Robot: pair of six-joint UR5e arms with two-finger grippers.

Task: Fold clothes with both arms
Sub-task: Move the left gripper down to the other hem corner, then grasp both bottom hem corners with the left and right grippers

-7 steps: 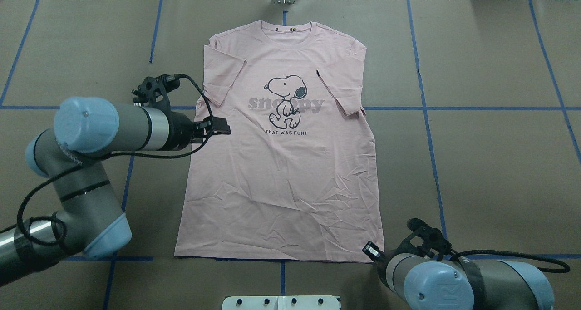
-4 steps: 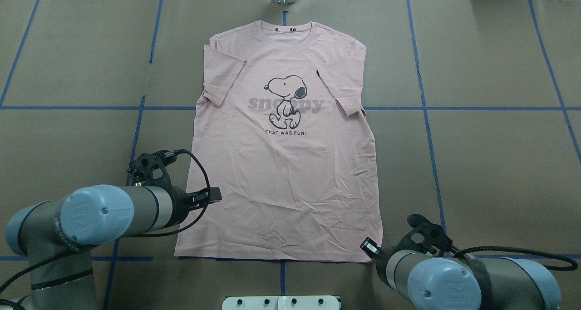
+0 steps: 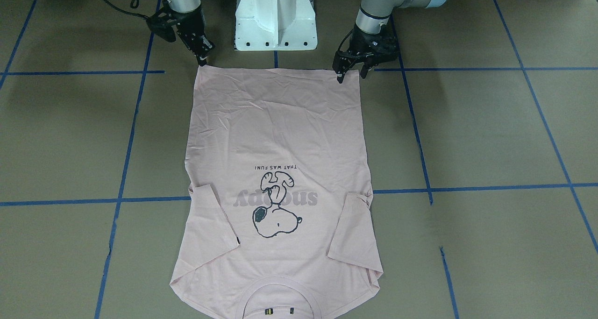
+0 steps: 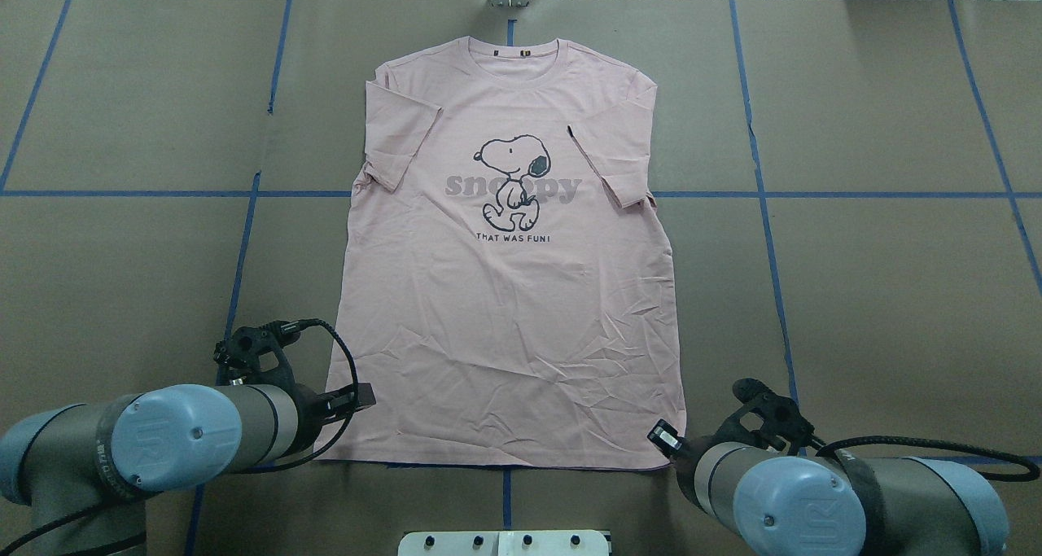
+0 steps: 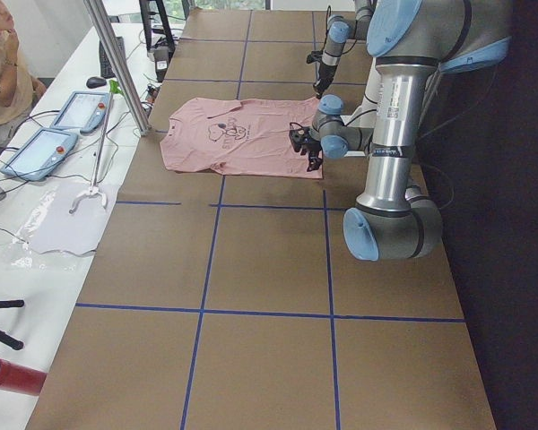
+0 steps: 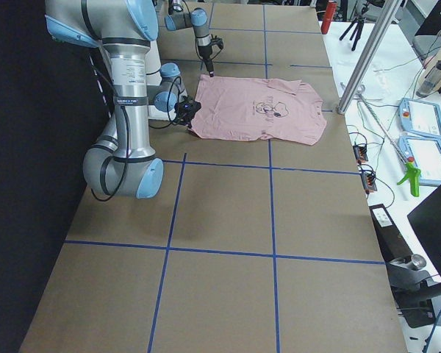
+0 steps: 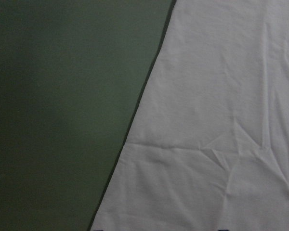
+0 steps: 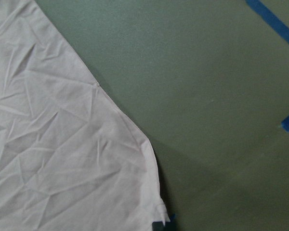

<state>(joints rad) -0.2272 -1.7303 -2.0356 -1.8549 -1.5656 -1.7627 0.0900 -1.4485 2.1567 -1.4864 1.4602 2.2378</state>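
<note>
The pale pink T-shirt (image 4: 505,295) lies flat and face up on the brown table, collar at the far side and hem toward the robot. My left gripper (image 4: 364,395) hovers open over the shirt's left hem corner; the front-facing view shows its two fingers (image 3: 339,74) spread apart. In the left wrist view only pink cloth (image 7: 221,120) and table show. My right gripper (image 4: 663,440) sits at the right hem corner (image 8: 149,192), and its jaws are shut. It holds the corner slightly raised.
The white pedestal base (image 3: 275,20) stands just behind the hem between both arms. Blue tape lines (image 4: 814,194) grid the table. A metal pole (image 5: 117,63), tablets (image 5: 45,148) and a seated person (image 5: 0,72) are beyond the table's far edge.
My left arm has drawn back toward the robot along the shirt's left edge, from beside the sleeve down to the hem corner. The right arm has barely shifted.
</note>
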